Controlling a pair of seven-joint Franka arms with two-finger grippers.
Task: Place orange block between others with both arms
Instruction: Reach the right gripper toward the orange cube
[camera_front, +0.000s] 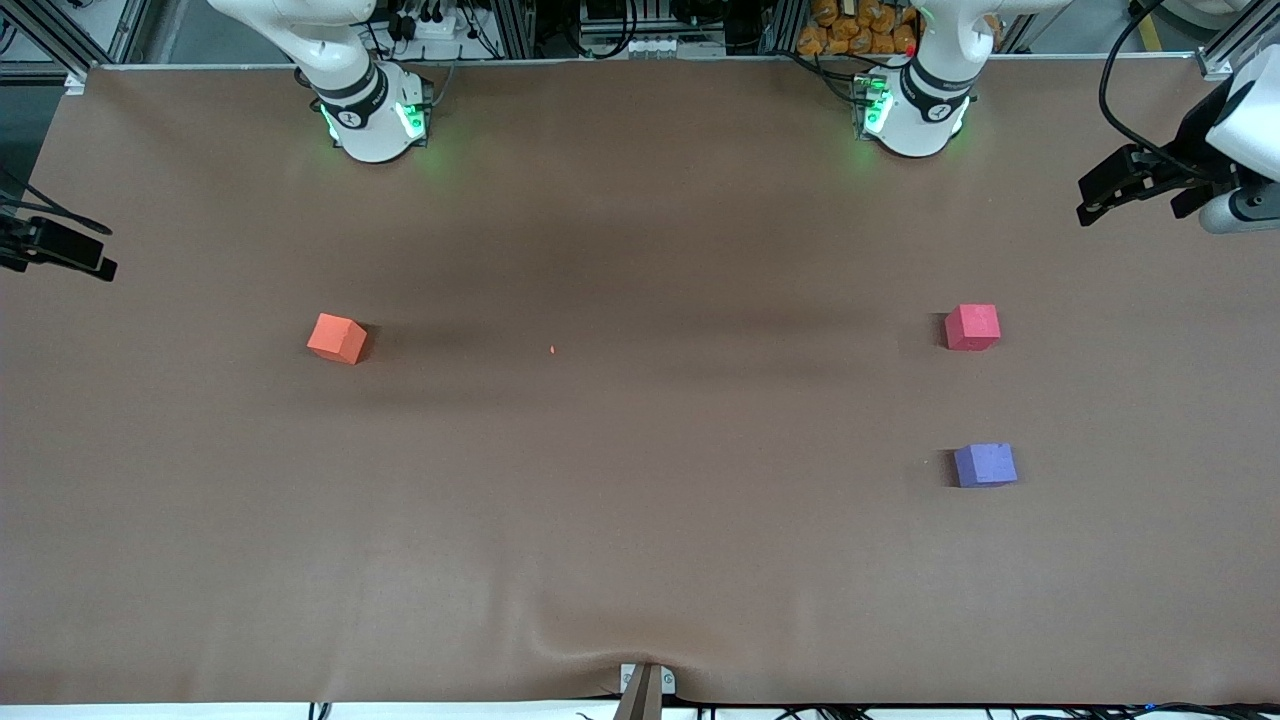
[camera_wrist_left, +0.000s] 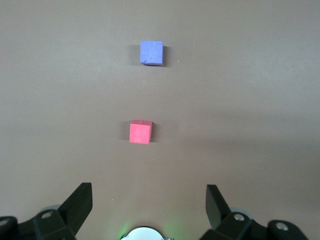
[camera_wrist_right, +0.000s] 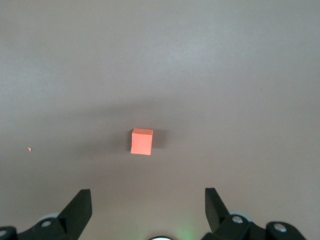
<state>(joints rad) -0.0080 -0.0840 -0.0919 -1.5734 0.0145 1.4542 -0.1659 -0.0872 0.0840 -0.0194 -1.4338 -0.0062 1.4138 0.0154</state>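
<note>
Orange block (camera_front: 337, 338), a matte foam cube, sits on the brown paper-covered tabletop (camera_front: 640, 520) toward the right arm's end. The red-pink cube (camera_front: 972, 327) and purple-blue cube (camera_front: 985, 465) lie toward the left arm's end, apart, the purple-blue nearer the front edge. Left gripper (camera_wrist_left: 148, 202) and right gripper (camera_wrist_right: 148, 202) hang high, fingers spread, holding nothing.

left gripper (camera_wrist_left: 148, 210): raised high, fingers spread wide, empty
right gripper (camera_wrist_right: 148, 210): same deal, up high, wide apart
</note>
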